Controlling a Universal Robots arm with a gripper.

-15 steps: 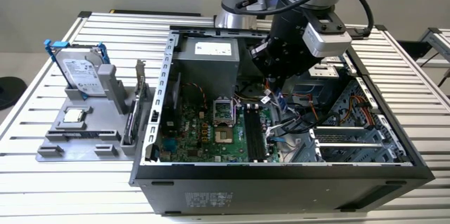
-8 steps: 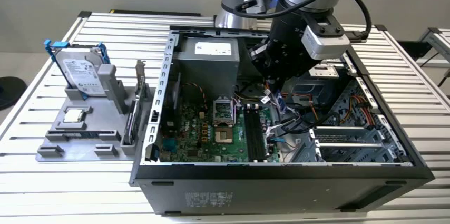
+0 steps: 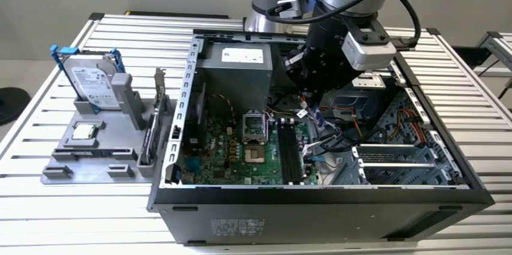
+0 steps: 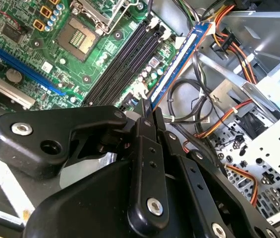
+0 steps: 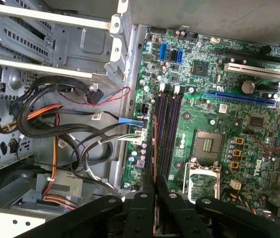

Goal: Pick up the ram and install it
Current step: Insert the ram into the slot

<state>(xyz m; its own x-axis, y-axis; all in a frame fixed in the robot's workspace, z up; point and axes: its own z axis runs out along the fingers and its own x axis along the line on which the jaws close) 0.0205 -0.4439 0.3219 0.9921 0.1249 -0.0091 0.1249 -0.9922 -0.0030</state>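
Note:
My gripper point(image 4: 148, 119) is shut on the ram point(image 4: 177, 62), a long dark blue stick with a pale strip that reaches out from the fingertips. In the first wrist view the ram point(image 5: 154, 148) shows edge-on as a thin line running out from the gripper point(image 5: 154, 184). It hangs above the green motherboard, parallel to the black memory slots point(image 5: 168, 129) and just beside them, on the side of the cables. In the exterior view the gripper point(image 3: 313, 96) is inside the open computer case, above the slots point(image 3: 288, 154).
Loose cables point(image 5: 55, 124) and a metal drive cage point(image 3: 400, 159) crowd the case beside the slots. The open CPU socket point(image 3: 253, 147) lies on their other side, and the power supply point(image 3: 240, 57) behind. A grey tray point(image 3: 80, 168) at the exterior view's left holds a hard drive point(image 3: 92, 84).

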